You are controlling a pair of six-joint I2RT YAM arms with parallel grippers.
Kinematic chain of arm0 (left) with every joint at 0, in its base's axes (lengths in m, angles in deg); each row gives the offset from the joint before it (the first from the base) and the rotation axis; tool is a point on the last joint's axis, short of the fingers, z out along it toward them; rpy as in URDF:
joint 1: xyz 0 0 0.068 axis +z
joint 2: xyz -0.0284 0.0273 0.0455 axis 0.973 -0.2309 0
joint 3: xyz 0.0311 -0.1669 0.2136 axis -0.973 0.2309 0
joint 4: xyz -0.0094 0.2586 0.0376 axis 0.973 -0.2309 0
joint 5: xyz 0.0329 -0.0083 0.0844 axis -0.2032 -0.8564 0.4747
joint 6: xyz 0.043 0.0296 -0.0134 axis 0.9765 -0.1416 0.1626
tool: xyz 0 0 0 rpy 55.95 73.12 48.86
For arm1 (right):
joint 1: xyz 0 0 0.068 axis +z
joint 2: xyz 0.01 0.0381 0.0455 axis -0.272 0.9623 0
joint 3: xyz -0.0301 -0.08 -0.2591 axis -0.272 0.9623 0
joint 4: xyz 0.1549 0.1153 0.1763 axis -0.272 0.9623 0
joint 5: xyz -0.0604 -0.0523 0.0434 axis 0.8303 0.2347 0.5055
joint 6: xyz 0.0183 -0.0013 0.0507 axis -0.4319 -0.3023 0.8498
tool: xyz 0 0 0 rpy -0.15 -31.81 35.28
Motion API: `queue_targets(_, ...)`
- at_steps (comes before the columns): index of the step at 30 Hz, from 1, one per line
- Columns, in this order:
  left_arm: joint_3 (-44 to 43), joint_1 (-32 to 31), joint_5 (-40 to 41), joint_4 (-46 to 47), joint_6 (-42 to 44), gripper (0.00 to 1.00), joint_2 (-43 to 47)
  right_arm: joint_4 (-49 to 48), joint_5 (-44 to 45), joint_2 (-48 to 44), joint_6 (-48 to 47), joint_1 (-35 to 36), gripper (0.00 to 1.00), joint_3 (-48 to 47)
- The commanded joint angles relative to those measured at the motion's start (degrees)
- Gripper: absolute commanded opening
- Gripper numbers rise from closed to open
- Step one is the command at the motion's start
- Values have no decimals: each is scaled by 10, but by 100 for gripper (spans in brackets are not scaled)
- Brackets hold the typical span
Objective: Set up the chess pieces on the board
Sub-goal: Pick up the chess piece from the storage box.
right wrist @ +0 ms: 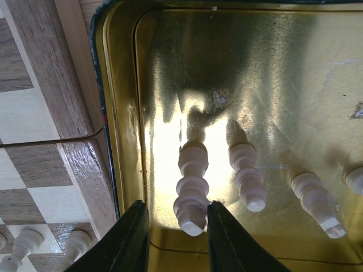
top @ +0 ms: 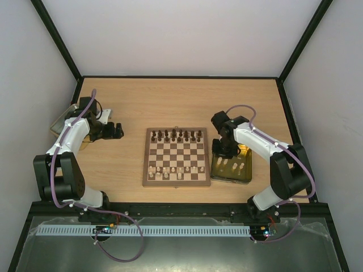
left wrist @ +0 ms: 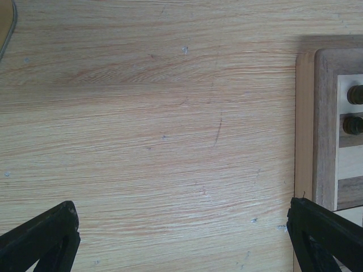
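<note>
The board (top: 173,154) lies at the table's middle, with dark chess pieces (top: 180,135) on its far rows and cream chess pieces (top: 172,169) on its near rows. My right gripper (top: 222,148) hangs in a gold tray (top: 246,177) to the right of the board. In the right wrist view it (right wrist: 177,209) is open astride a standing cream piece (right wrist: 191,192); the right finger (right wrist: 227,238) touches the piece and the left finger stands apart from it. My left gripper (top: 118,131) is open and empty over bare table left of the board, as the left wrist view (left wrist: 184,226) also shows.
Three more cream pieces (right wrist: 248,175) stand in the gold tray (right wrist: 283,85). The board's edge (right wrist: 39,85) lies close beside the tray's rim. A second tray (top: 59,121) sits at the far left behind the left arm. The left wrist view shows the board's corner (left wrist: 326,124) with two dark pieces (left wrist: 355,94).
</note>
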Motion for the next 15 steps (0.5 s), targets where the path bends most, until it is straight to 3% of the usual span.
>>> queue_targets(1, 6, -3, 4, 0, -4, 99, 5, -7, 5, 8, -8, 6, 27, 16)
queue_targets(10, 7, -3, 4, 0, -4, 100, 5, -23, 5, 23, -11, 8, 26, 29)
queue_targets(15, 7, -3, 5, 0, -5, 99, 4, -27, 14, 30, -10, 9, 19, 25)
